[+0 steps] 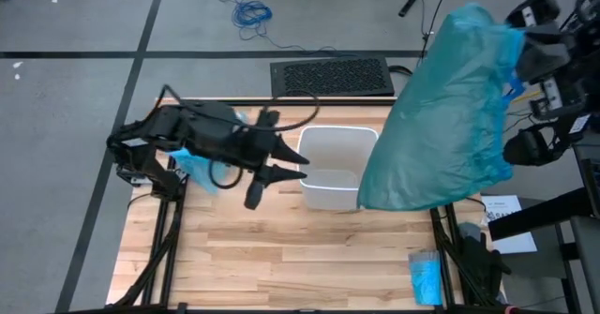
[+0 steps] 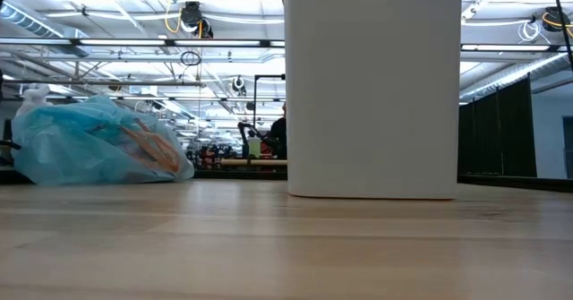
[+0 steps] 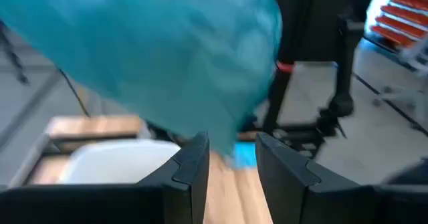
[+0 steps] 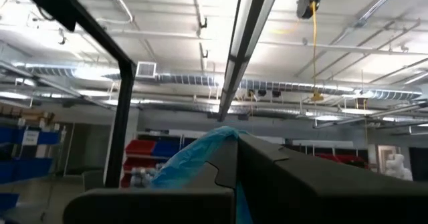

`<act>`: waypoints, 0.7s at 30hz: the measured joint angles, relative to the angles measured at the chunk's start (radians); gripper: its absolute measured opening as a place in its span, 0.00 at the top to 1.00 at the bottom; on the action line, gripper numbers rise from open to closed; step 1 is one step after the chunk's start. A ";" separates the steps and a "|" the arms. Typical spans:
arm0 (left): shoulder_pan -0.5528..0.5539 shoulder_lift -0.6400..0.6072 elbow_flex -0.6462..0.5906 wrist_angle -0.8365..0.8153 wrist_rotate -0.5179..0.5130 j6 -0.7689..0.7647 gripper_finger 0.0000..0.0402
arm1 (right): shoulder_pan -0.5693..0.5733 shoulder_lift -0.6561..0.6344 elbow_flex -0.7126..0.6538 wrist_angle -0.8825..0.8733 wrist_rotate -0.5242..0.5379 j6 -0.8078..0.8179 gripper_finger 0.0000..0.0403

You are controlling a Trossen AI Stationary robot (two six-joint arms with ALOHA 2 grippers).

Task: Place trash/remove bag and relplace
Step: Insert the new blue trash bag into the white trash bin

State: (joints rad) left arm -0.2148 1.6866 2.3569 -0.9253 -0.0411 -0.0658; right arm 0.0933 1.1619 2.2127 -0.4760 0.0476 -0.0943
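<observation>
R gripper (image 4: 234,158) is clamping the bag (image 1: 448,117) by its blue drawstring edge, lifting it beside the bin (image 1: 334,166). Looks floppy, slippery, lightly loaded. L gripper (image 1: 292,162) is hovering part-open, empty, well above bin rim.

Bin (image 2: 372,85) top cut off in low view; lifted bag (image 1: 450,117) contents hidden.
</observation>
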 joint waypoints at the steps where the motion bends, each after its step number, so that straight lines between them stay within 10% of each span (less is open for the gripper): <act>1: -0.010 -0.008 0.000 0.020 -0.028 0.023 0.71 | 0.000 0.006 0.000 0.001 -0.002 0.000 1.00; 15: -0.063 -0.076 -0.005 0.222 -0.199 0.244 0.71 | 0.000 0.070 0.000 0.135 -0.010 -0.091 1.00; 21: -0.063 -0.053 -0.008 0.161 -0.204 0.204 0.71 | -0.001 0.089 0.000 0.015 0.212 -0.189 1.00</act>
State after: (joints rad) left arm -0.2775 1.6333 2.3493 -0.7645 -0.2455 0.1379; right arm 0.0925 1.2507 2.2127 -0.4607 0.2593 -0.2829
